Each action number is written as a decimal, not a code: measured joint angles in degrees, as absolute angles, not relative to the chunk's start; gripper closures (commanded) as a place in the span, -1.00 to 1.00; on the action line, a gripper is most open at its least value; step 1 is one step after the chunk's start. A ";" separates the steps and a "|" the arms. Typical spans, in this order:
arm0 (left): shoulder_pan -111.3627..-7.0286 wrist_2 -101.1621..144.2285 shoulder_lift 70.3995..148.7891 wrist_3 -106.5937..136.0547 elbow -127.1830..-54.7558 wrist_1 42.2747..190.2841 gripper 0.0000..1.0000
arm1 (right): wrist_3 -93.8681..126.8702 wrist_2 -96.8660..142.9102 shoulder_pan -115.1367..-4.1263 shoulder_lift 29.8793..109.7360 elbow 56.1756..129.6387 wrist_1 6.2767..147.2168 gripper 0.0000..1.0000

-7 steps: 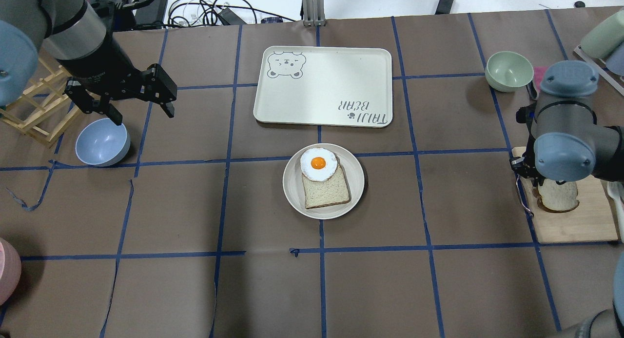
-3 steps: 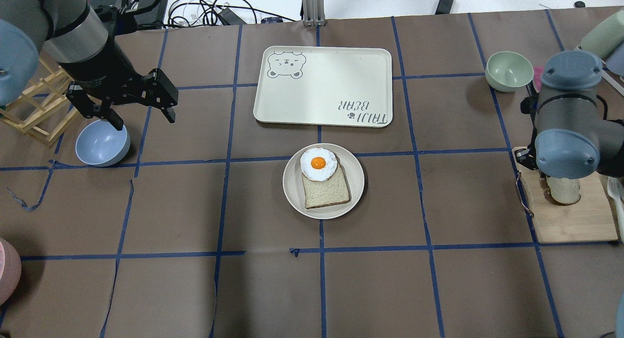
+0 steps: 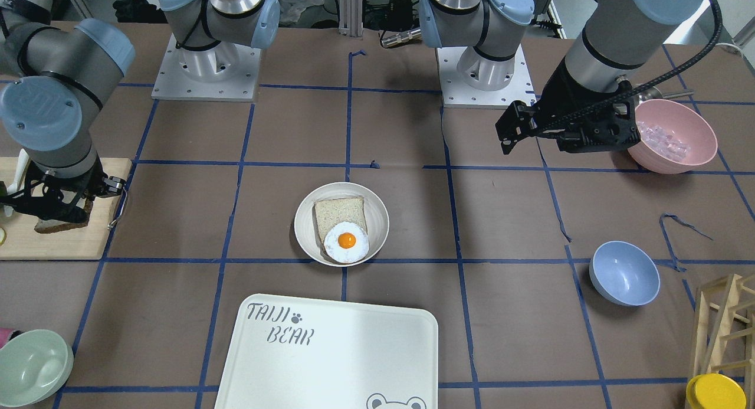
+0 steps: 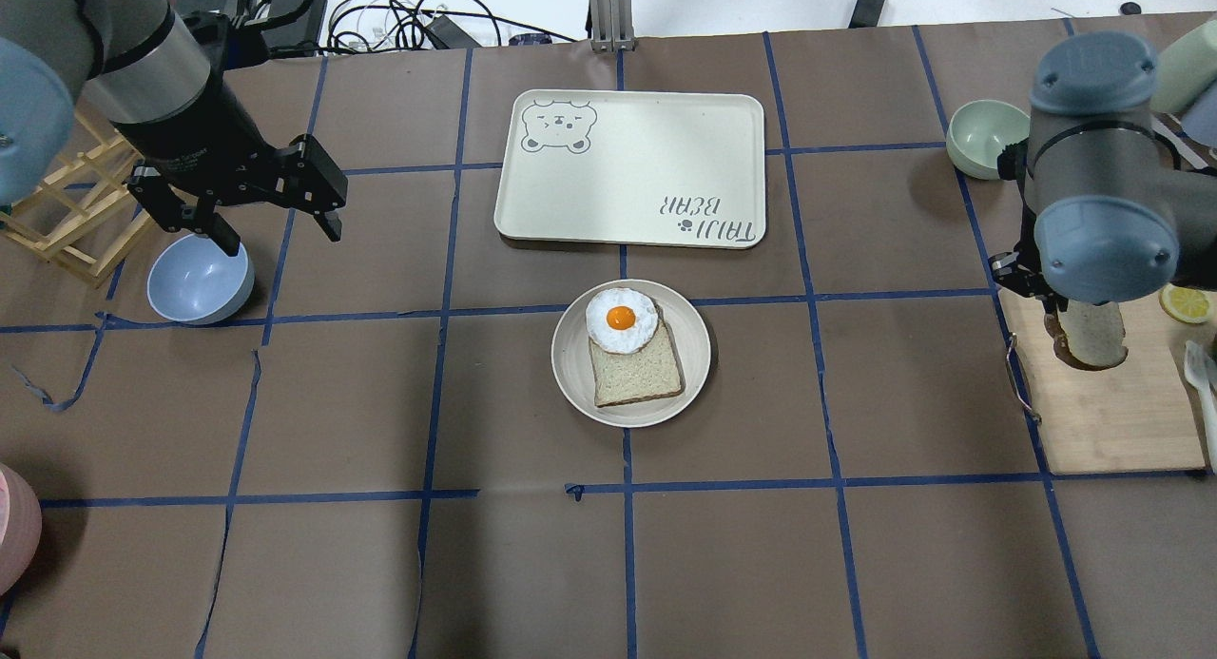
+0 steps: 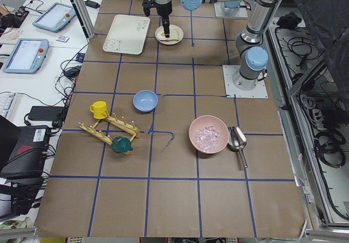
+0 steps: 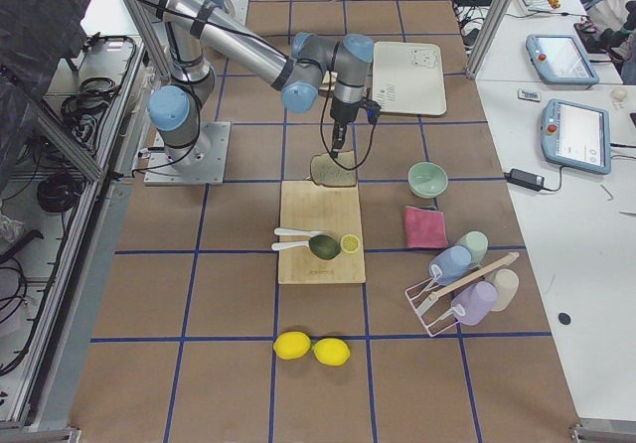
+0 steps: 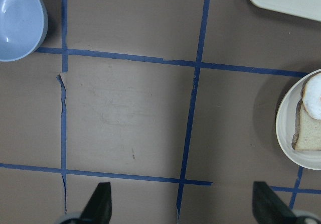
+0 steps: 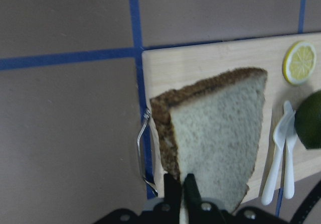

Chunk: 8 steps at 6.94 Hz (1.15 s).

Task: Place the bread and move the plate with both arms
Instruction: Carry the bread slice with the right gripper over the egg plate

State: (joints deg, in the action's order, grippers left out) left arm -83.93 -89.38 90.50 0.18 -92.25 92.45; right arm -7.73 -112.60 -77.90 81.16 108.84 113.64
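Note:
My right gripper [image 8: 181, 185] is shut on the bottom edge of the bread [image 8: 215, 138], a pale whole-wheat slice with a dark crust. It holds the slice upright above the wooden cutting board [image 4: 1112, 421]. The bread also shows in the overhead view [image 4: 1091, 336] and the front view [image 3: 62, 223]. The round off-white plate [image 4: 570, 374] sits mid-table and carries a squarer slice with a fried egg [image 4: 621, 319]. My left gripper [image 4: 280, 229] is open and empty, far left of the plate, next to the blue bowl [image 4: 200, 279].
The white "TAIJI BEAR" tray [image 4: 631, 169] lies just beyond the plate. A green bowl [image 4: 979, 136] stands near the right arm. A lemon slice [image 4: 1184, 303] and utensils lie on the board. A wooden rack [image 4: 67, 212] and a pink bowl [image 3: 672, 134] are on the left arm's side.
My right arm has lifted the bread off the cutting board and moved it away from the robot, toward the green bowl. The left gripper has barely moved.

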 measured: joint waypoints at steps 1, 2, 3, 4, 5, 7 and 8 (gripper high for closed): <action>-83.89 -89.41 90.49 0.18 -92.28 92.57 -1.00 | -4.95 -111.61 -82.90 81.12 104.49 109.56 1.00; -83.86 -89.44 90.48 0.15 -92.40 92.63 -1.00 | -0.54 -109.90 -89.10 80.30 100.84 106.96 1.00; -83.86 -89.46 90.48 0.14 -92.69 92.63 -1.00 | 5.06 -107.77 -96.03 78.84 98.43 105.70 1.00; -83.87 -89.47 90.44 0.15 -93.06 92.58 -1.00 | 11.88 -105.45 -102.94 77.21 97.13 105.44 1.00; -83.88 -89.47 90.39 0.15 -93.38 92.54 -1.00 | 17.99 -102.97 -108.93 75.41 96.54 106.37 1.00; -83.82 -89.56 90.36 0.15 -93.68 92.31 -1.00 | 25.68 -100.38 -117.31 70.95 96.31 111.47 1.00; -83.83 -89.61 90.36 0.15 -93.73 92.33 -1.00 | 27.34 -100.07 -119.42 68.89 96.29 113.92 1.00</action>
State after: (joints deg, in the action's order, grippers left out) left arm -83.83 -89.61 90.36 0.15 -93.73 92.33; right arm 27.34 -100.07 -119.42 68.89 96.29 113.92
